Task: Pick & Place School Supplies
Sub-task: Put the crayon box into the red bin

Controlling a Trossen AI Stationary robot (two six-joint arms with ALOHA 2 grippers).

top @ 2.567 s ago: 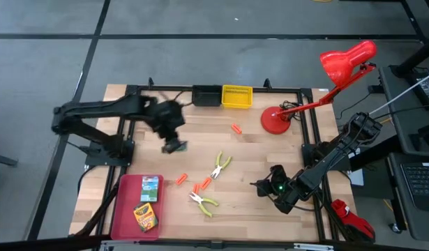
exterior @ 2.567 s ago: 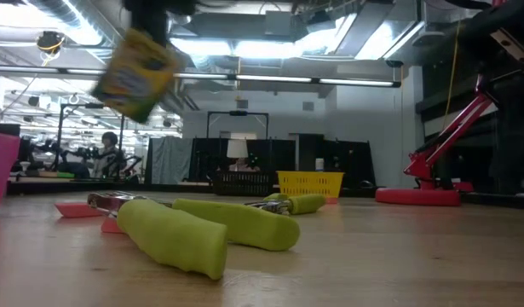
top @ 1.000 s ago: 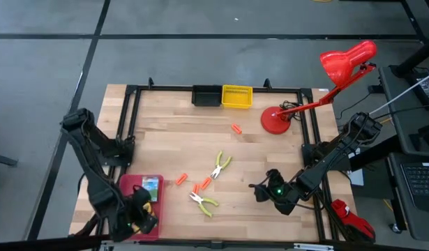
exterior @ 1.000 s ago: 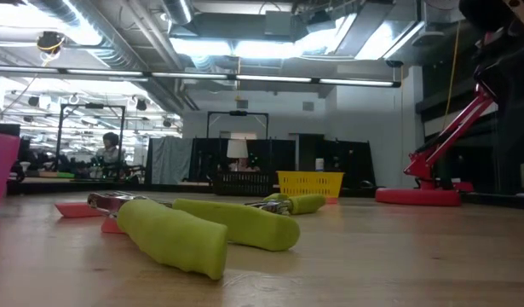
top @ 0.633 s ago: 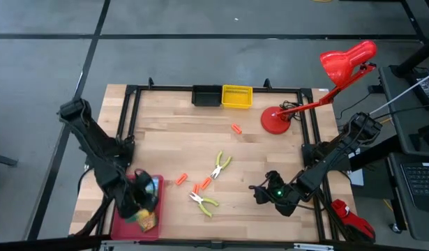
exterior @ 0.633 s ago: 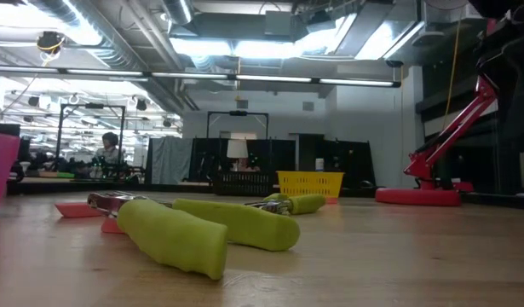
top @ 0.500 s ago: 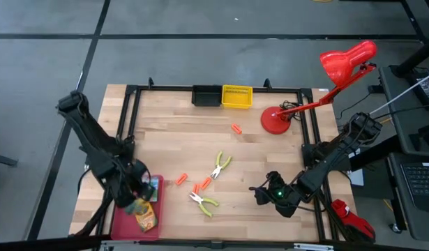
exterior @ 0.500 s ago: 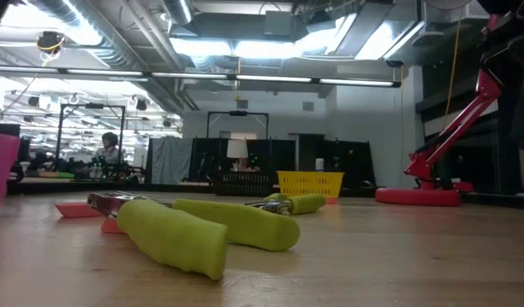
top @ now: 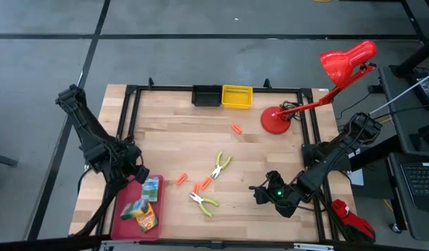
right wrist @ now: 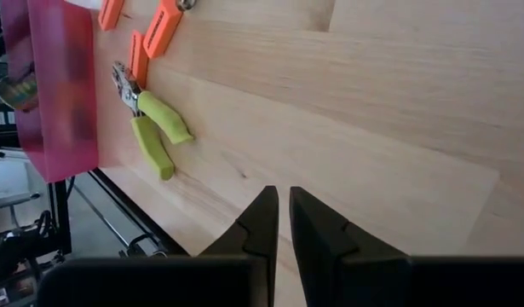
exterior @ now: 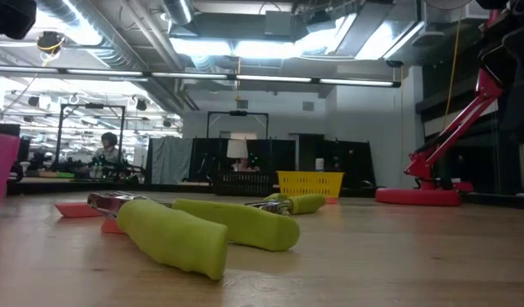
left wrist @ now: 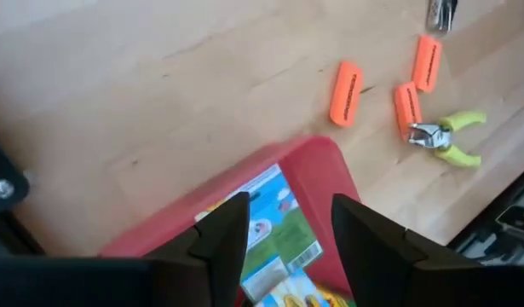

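Three boxes, one of them blue-and-green, lie in the red tray [top: 122, 224] at the near left. My left gripper [top: 137, 174] hovers open over the tray's far end; in the left wrist view its fingers [left wrist: 287, 230] stand apart above one box [left wrist: 274, 223], touching nothing. Two lime-handled pliers [top: 221, 165] [top: 204, 202] and several orange pieces [top: 181, 180] lie on the wood mid-table. My right gripper [top: 259, 188] waits shut at the near right, its fingertips [right wrist: 283, 213] together above bare wood.
A black bin [top: 206, 95] and a yellow bin [top: 236, 96] stand at the far edge. A red desk lamp has its base [top: 275, 121] at the far right. One orange piece [top: 236, 128] lies alone near the bins. A black frame [top: 130, 90] rims the table.
My left gripper has drawn back from the tray's near end toward the table's far edge. It has left a crayon box lying in the tray between the other two. My right arm has kept still.
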